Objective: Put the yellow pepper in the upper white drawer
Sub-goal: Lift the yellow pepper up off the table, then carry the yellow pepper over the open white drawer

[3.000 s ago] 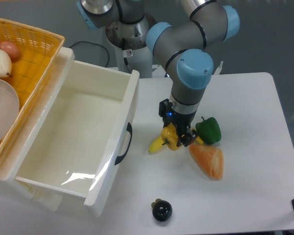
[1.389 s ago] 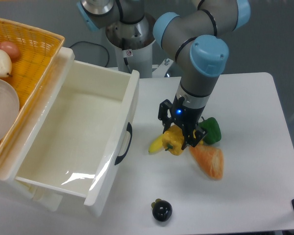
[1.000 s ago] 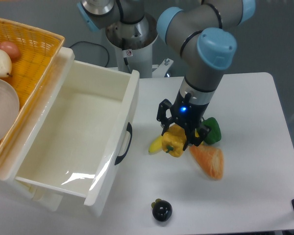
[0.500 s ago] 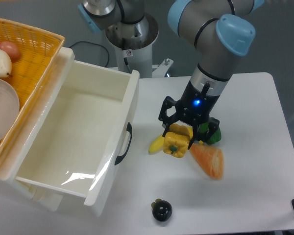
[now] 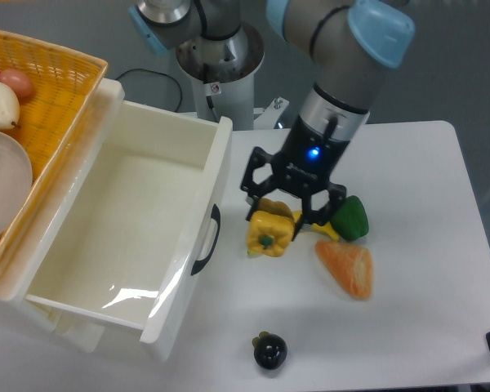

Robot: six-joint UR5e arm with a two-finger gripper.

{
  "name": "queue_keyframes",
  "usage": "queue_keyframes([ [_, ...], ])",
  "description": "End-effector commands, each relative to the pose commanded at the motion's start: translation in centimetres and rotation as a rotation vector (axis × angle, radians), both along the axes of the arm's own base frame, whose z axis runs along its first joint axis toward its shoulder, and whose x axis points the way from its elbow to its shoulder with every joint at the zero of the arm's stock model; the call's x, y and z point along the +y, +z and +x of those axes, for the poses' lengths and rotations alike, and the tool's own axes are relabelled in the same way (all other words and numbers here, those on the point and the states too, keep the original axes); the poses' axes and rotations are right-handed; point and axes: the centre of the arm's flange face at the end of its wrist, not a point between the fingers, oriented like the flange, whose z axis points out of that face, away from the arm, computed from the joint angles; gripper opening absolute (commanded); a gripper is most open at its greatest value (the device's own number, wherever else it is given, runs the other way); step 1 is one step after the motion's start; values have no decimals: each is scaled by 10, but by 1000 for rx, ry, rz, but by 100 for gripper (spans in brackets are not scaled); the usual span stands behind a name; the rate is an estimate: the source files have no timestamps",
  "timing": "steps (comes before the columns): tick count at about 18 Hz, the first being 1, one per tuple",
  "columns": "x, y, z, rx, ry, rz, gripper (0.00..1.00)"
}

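We see the black two-finger gripper (image 5: 273, 219) pinching the one glossy yellow bell pepper (image 5: 269, 233), which hangs just below it. One deep white plastic drawer (image 5: 219, 175) stands open beside them.

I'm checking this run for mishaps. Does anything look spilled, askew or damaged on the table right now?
Nothing stands out. The gripper holds the yellow pepper beside the open upper white drawer, which shows no contents. The green pepper, the orange piece and the small dark fruit lie intact on the table.

One fixed high view, angled down toward the robot's base across the table (image 5: 425, 245).
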Motion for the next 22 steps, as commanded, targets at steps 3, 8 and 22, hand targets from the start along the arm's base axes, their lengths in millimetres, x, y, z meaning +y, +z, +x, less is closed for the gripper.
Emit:
queue_keyframes([
  [3, 11, 5, 26, -17, -39, -11, 20],
  [8, 22, 1, 45, -73, -43, -36, 20],
  [22, 44, -12, 83, -102, -100, -59, 22],
])
